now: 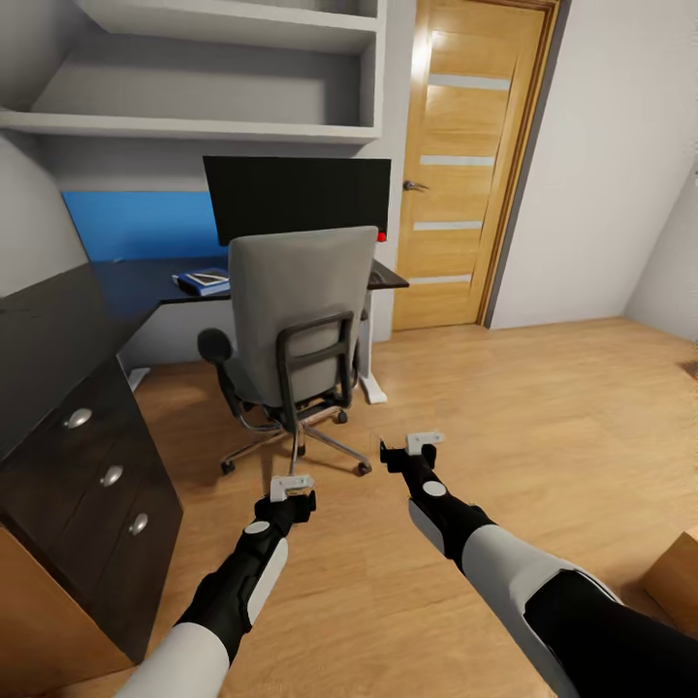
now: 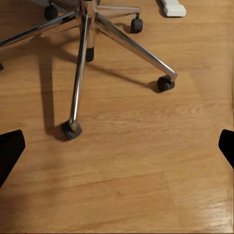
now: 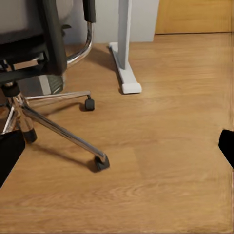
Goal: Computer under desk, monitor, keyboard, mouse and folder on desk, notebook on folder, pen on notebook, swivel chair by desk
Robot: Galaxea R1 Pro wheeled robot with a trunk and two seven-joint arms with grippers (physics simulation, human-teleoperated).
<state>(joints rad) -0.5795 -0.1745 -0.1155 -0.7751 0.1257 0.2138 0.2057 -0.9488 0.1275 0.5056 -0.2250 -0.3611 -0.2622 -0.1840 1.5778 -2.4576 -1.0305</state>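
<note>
The swivel chair (image 1: pixel 301 310) stands at the desk (image 1: pixel 145 281) with its grey backrest toward me, hiding part of the black top. Behind it the monitor (image 1: pixel 296 199) stands upright on the desk. Left of the chair, a blue folder (image 1: pixel 197 284) lies on the desk with a small pale-edged notebook (image 1: pixel 207 279) on it. My left gripper (image 1: pixel 296 494) and right gripper (image 1: pixel 412 451) hang open over the floor, just short of the chair's chrome base (image 2: pixel 78 73). Nothing sits between the fingers of my left gripper (image 2: pixel 117 151) or my right gripper (image 3: pixel 117 148). Keyboard, mouse, pen and computer are hidden.
The desk's dark drawer unit (image 1: pixel 97 475) with round knobs juts out at my left. A white desk leg (image 3: pixel 124 48) stands right of the chair. An oak door (image 1: pixel 475 165) is shut at the back; a cardboard box (image 1: pixel 679 582) sits at the far right.
</note>
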